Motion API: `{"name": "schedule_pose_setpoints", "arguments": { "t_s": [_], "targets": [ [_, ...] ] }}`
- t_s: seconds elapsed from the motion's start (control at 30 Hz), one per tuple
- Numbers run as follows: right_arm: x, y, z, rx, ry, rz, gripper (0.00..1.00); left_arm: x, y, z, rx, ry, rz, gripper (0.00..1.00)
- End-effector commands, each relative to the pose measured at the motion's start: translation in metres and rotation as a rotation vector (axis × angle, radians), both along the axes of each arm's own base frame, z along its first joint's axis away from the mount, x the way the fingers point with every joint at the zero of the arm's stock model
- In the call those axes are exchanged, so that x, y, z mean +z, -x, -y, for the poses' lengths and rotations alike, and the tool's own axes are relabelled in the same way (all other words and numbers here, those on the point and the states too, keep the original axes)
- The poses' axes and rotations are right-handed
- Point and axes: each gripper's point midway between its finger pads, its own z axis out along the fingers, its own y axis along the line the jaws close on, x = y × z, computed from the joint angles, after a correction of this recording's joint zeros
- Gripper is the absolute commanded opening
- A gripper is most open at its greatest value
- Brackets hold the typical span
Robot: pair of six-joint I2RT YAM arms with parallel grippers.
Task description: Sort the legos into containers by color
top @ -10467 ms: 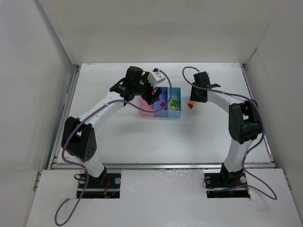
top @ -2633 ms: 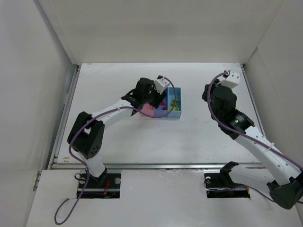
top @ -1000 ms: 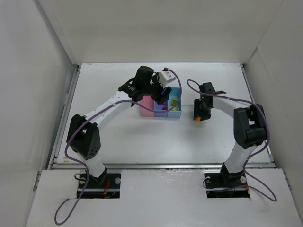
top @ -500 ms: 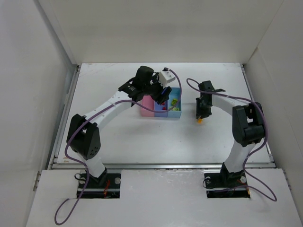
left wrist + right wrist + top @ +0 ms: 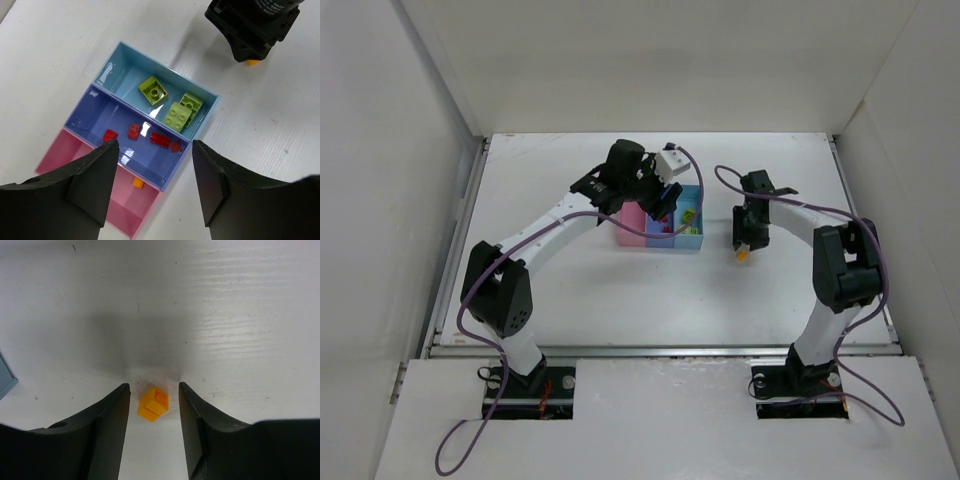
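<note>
Between black fingers lies a blocky orange lego.

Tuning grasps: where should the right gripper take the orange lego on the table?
Pinch the orange lego across its flat side walls, straight down from above. It lies on the table, skewed between the right gripper's open fingers, so probably twist the wrist first.

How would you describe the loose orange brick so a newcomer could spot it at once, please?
Find the row of three bins mid-table, then look right to the right claw. Between its open fingers, on the white table, lies a small orange brick, the only brick outside the bins.
</note>
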Motion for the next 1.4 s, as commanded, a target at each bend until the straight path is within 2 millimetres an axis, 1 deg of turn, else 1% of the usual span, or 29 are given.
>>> {"name": "schedule_pose_setpoints", "arguments": {
  "t_s": [0.0,0.03,0.07,0.1,0.17,0.2,0.27,0.3,0.33,0.37,0.4,0.47,0.53,0.57,0.6,0.73,0.83,0.9,0.93,1.0,1.07,1.1,1.13,1.17,1.23,1.27,1.33,1.37],
  "targets": [
    [0.023,-0.006,0.002,0.014,0.01,0.056,0.5,0.022,0.003,-0.001,-0.004,0.036,0.05,0.58],
    [0.027,-0.006,0.0,0.014,-0.017,0.062,0.5,0.022,0.003,-0.001,-0.004,0.036,0.05,0.58],
    [0.031,-0.01,-0.003,0.019,-0.032,0.073,0.48,0.018,0.004,-0.001,-0.004,0.03,0.043,0.58],
    [0.03,-0.007,-0.001,0.014,-0.04,0.06,0.43,0.018,0.004,-0.001,-0.004,0.03,0.043,0.58],
    [0.033,-0.009,-0.005,0.022,-0.063,0.065,0.38,0.018,0.004,-0.001,-0.004,0.03,0.043,0.58],
    [0.03,-0.006,-0.004,0.03,-0.058,0.055,0.36,0.018,0.004,-0.001,-0.004,0.03,0.043,0.58],
    [0.027,-0.006,-0.002,0.033,-0.064,0.055,0.36,0.018,0.004,-0.001,-0.004,0.03,0.043,0.58],
    [0.02,-0.003,0.0,0.027,-0.071,0.031,0.36,0.018,0.004,-0.001,-0.004,0.03,0.043,0.58],
    [0.017,-0.004,-0.001,0.027,-0.071,0.031,0.37,0.018,0.004,-0.001,-0.004,0.03,0.043,0.58],
    [0.018,-0.008,0.0,0.022,-0.081,0.042,0.38,0.018,0.004,-0.001,-0.004,0.03,0.043,0.58],
    [0.015,-0.004,0.001,0.021,-0.08,0.031,0.38,0.018,0.004,-0.001,-0.004,0.03,0.043,0.58],
    [0.015,-0.006,0.001,0.021,-0.081,0.04,0.4,0.018,0.004,-0.001,-0.004,0.03,0.043,0.58],
    [0.013,-0.005,-0.001,0.025,-0.091,0.039,0.4,0.018,0.004,-0.001,-0.004,0.03,0.043,0.58],
    [0.011,-0.002,-0.001,0.015,-0.093,0.029,0.4,0.014,0.005,-0.002,-0.004,0.025,0.035,0.58],
    [0.014,-0.002,-0.003,0.019,-0.106,0.036,0.4,0.014,0.005,-0.002,-0.004,0.025,0.035,0.58],
    [0.009,0.001,-0.009,0.023,-0.143,0.028,0.41,0.014,0.005,-0.002,-0.004,0.025,0.035,0.58],
    [0.0,0.006,-0.014,0.033,-0.17,0.009,0.41,0.014,0.005,-0.002,-0.004,0.025,0.035,0.58],
    [0.001,0.005,-0.017,0.026,-0.184,0.015,0.41,0.014,0.005,-0.002,-0.004,0.025,0.035,0.58],
    [-0.002,0.008,-0.017,0.015,-0.186,0.005,0.39,0.014,0.005,-0.002,-0.004,0.025,0.035,0.58],
    [0.002,0.005,-0.017,0.017,-0.189,0.023,0.38,0.014,0.005,-0.002,-0.004,0.025,0.035,0.58],
    [0.011,0.003,-0.021,0.015,-0.217,0.043,0.36,0.014,0.005,-0.002,-0.004,0.025,0.035,0.58],
    [0.008,0.009,-0.023,0.019,-0.227,0.028,0.36,0.014,0.005,-0.002,-0.004,0.025,0.035,0.58],
    [0.008,0.013,-0.025,0.013,-0.242,0.021,0.36,0.014,0.005,-0.002,-0.004,0.025,0.035,0.58],
    [0.011,0.013,-0.026,0.017,-0.252,0.032,0.36,0.014,0.005,-0.002,-0.004,0.025,0.035,0.58],
    [0.008,0.023,-0.034,0.012,-0.303,0.012,0.36,0.014,0.005,-0.002,-0.004,0.025,0.035,0.58],
    [0.008,0.026,-0.033,0.012,-0.303,0.011,0.36,0.014,0.005,-0.002,-0.004,0.025,0.035,0.58],
    [0.003,0.034,-0.04,0.017,-0.344,-0.009,0.39,0.014,0.005,-0.002,-0.008,0.021,0.042,0.58],
    [0.004,0.038,-0.042,0.011,-0.36,-0.014,0.4,0.014,0.005,-0.002,-0.008,0.021,0.042,0.58]
  ]
}}
